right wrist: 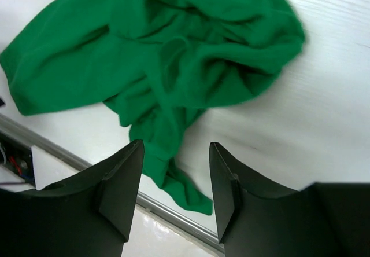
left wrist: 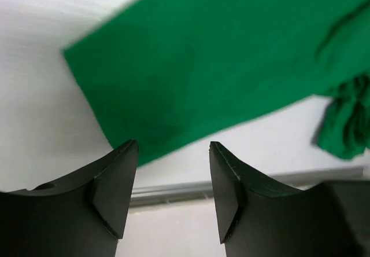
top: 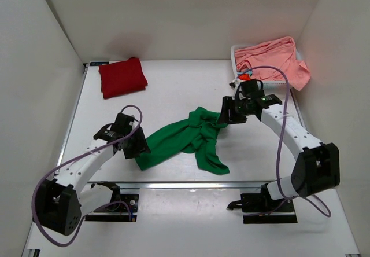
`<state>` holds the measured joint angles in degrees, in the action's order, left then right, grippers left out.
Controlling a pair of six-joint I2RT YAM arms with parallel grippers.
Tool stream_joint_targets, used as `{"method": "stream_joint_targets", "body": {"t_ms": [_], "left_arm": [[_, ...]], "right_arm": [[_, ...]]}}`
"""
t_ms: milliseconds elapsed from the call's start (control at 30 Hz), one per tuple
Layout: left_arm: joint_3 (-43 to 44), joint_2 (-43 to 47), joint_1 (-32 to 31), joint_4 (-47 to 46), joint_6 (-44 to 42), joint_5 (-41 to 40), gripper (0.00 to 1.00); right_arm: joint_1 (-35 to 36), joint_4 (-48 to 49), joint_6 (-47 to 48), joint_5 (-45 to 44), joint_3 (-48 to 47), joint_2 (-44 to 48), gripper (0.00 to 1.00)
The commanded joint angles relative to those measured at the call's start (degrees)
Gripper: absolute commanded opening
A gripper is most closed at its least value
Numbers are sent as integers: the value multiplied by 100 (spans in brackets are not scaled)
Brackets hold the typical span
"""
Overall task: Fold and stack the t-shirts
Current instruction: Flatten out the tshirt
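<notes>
The left gripper point(top: 139, 147) stands with its two dark fingers apart and nothing between them. In its wrist view the gripper point(left wrist: 173, 153) hangs over bare table, and a flat, smooth corner of the green t-shirt point(left wrist: 219, 66) lies just beyond the fingertips, apart from them. That picture is somewhat blurred.

The right gripper point(top: 225, 117) also has its two fingers spread and holds nothing. Its wrist view shows the gripper point(right wrist: 176, 153) above the bunched, wrinkled end of the green t-shirt point(right wrist: 173, 54), with a narrow tail of cloth running down past the left finger point(right wrist: 124, 182).

From above, the green t-shirt point(top: 188, 138) lies crumpled and unfolded on the white table point(top: 173, 89), one gripper at each end of it: the left at its near-left corner, the right at its far-right bunch.

There are three t-shirts in all. Far to the left of the green one, well apart from it, the dark red t-shirt point(top: 122, 76) lies folded into a neat rectangle. Far to the right of the green one, the salmon pink t-shirt point(top: 274, 60) is heaped loosely over the one white basket point(top: 236, 57), spilling across its rim. Two arms are in view, each trailing one purple cable point(top: 280, 135).
</notes>
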<state>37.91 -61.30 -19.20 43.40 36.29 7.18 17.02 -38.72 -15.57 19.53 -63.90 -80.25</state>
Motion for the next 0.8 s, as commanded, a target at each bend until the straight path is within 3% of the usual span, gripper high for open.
{"method": "stream_joint_targets", "body": {"t_ms": [0, 267, 433, 667, 733, 767], "left_arm": [[76, -40, 232, -332, -17, -514, 64], [208, 215, 927, 73, -34, -1297, 68], [129, -311, 787, -357, 114, -1158, 71], [190, -1331, 707, -982, 220, -921, 71], [164, -1542, 795, -1227, 203, -754, 48], [173, -1691, 821, -1263, 203, -744, 40]], "right_arm": [[433, 145, 169, 16, -596, -481, 47], [1365, 418, 125, -589, -1440, -1756, 48], [1480, 383, 134, -801, -2204, -2636, 55], [1524, 216, 177, -819, -2794, -3629, 52], [1568, 102, 178, -766, -2882, -3796, 39], [1559, 110, 177, -662, -2883, -3814, 37]]}}
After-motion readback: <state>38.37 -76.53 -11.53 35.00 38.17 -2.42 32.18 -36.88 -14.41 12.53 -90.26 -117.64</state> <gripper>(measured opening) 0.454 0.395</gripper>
